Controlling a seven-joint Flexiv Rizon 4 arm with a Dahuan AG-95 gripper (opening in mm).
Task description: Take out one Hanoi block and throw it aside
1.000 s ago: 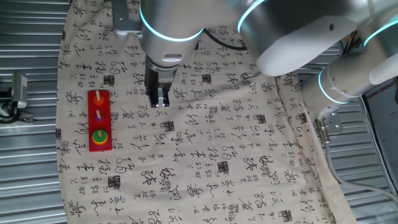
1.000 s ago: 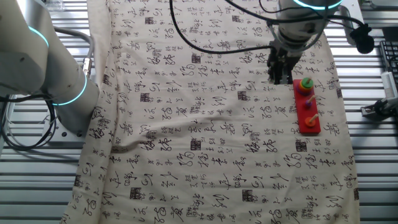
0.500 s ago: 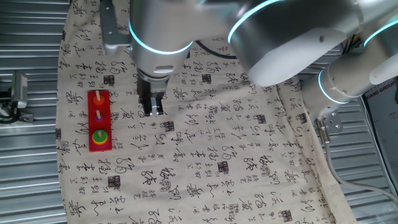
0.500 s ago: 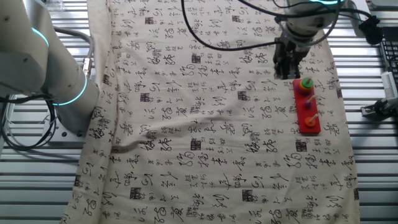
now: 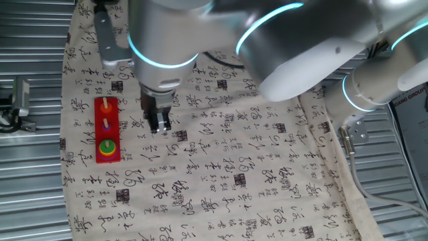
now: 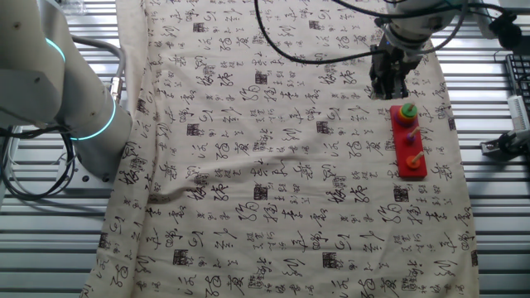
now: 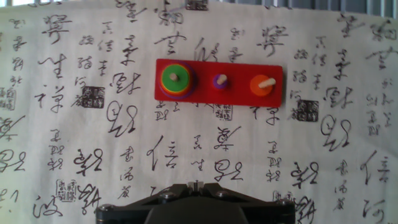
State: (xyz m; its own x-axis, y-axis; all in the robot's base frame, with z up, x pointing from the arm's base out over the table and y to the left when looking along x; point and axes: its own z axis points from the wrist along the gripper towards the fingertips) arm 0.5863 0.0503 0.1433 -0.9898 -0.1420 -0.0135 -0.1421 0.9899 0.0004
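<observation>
The scene is evenly and brightly lit, with only faint shadows cast on the printed cloth (image 5: 221,174). Glare is seen on the white robot arm (image 5: 314,47) at upper right of one fixed view, where motion blur softens its outline. The hand view is rendered slightly soft, with mild curving at the edges.

The end effector (image 7: 194,205) fingertips are visible near the hand view's bottom edge.
</observation>
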